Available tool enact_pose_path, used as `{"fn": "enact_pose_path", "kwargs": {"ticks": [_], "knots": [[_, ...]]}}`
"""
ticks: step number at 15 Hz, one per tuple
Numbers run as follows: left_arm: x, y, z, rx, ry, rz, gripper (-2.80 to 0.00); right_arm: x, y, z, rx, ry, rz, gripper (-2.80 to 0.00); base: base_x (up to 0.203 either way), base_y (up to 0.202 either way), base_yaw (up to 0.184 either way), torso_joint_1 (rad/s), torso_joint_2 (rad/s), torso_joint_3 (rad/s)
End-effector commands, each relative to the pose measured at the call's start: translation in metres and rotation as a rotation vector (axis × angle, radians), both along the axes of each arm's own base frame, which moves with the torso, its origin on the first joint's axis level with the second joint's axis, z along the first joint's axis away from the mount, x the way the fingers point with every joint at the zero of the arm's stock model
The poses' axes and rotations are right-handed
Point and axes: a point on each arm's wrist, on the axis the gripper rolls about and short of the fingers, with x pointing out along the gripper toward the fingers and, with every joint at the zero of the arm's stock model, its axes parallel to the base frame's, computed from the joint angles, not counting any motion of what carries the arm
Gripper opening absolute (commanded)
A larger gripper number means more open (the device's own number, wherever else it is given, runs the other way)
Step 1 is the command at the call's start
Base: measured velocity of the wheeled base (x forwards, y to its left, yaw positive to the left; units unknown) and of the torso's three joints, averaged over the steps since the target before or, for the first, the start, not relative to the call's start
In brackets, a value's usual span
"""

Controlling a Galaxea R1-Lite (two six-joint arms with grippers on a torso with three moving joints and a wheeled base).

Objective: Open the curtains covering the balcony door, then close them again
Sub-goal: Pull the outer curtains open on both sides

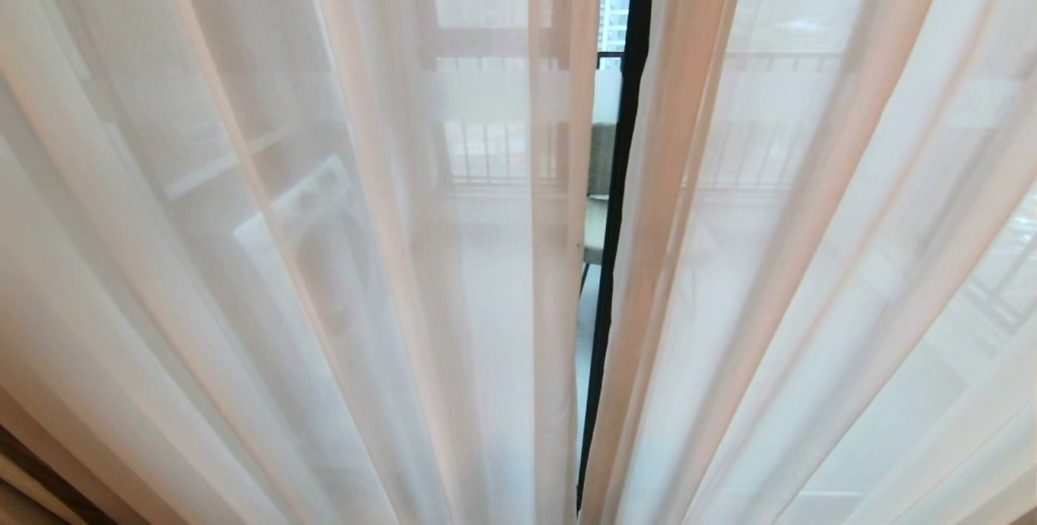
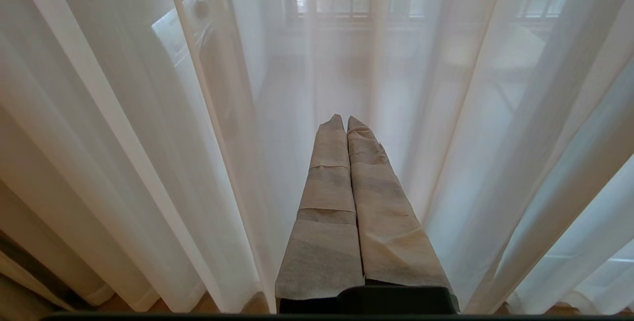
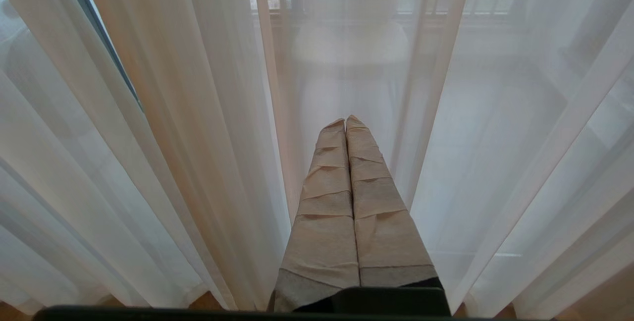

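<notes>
Sheers (image 1: 324, 266) fill the whole head frame, drawn nearly together, just a thin gap at center showing the dark door frame (image 1: 620, 185). Left pincer (image 2: 342, 122) and right pincer (image 3: 345, 122) both clenched, empty, pointing at the fabric.

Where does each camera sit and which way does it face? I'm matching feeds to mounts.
Head view: high, facing the sheer curtains and the dark door frame in their gap; no arm shows.
Left wrist view: behind the shut left claw, facing the sheers.
Right wrist view: behind the shut right claw, same.
Both wrist views share tape-wrapped fingers and floor-length folds.
</notes>
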Motion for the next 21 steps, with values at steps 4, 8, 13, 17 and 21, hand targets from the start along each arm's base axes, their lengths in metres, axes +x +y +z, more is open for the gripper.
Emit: {"fn": "enact_pose_path", "kwargs": {"ticks": [4, 8, 13, 17, 21], "knots": [[0.000, 0.000, 0.000, -0.001, 0.000, -0.001, -2.80, 0.000, 0.000, 0.000, 0.000, 0.001, 0.000, -2.80, 0.000, 0.000, 0.000, 0.000, 0.00, 0.000], [0.000, 0.000, 0.000, -0.003, 0.000, -0.001, -2.80, 0.000, 0.000, 0.000, 0.000, 0.001, 0.000, -2.80, 0.000, 0.000, 0.000, 0.000, 0.00, 0.000], [0.000, 0.000, 0.000, -0.020, -0.001, 0.004, -2.80, 0.000, 0.000, 0.000, 0.000, 0.001, 0.000, -2.80, 0.000, 0.000, 0.000, 0.000, 0.00, 0.000], [-0.003, 0.000, 0.012, -0.057, -0.067, 0.000, -2.80, 0.000, 0.000, 0.000, 0.000, 0.001, 0.000, -2.80, 0.000, 0.000, 0.000, 0.000, 0.00, 0.000], [-0.008, -0.002, 0.027, -0.056, -0.117, -0.080, -2.80, 0.000, 0.000, 0.000, 0.000, 0.001, 0.000, -2.80, 0.000, 0.000, 0.000, 0.000, 0.00, 0.000]]}}
